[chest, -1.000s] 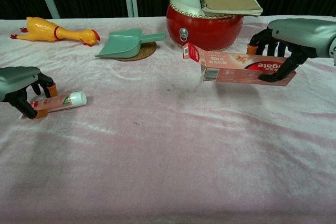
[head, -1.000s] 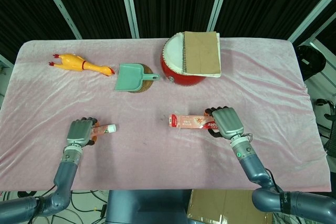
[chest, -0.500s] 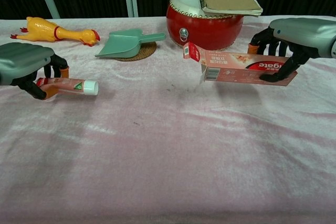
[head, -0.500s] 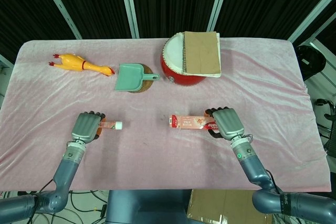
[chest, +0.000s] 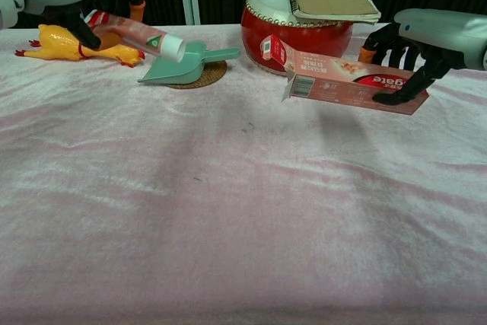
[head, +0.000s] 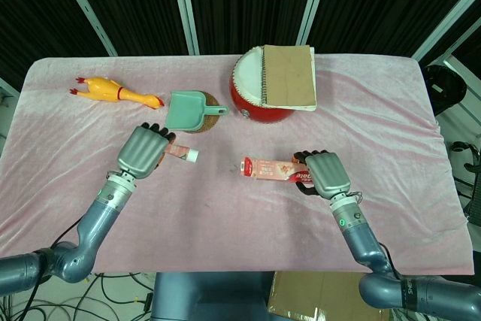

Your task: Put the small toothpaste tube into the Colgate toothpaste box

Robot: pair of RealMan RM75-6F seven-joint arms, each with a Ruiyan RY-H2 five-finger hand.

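Fingers (chest: pixel 76 30) of the left hand (head: pixel 143 151) grip the small pink toothpaste tube with a white cap (chest: pixel 137 34) by its tail, lifted clear of the pink-clothed desk (chest: pixel 228 211), cap aimed rightward; it looks light and squashy, best held behind the cap. Right hand (head: pixel 325 174) grips the red-and-pink Colgate cardboard box (chest: pixel 346 87), flimsy, open flap facing the tube, well apart

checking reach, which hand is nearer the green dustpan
Left. The left hand, holding the toothpaste tube, sits just in front of the green dustpan; the right hand is far off to its right.
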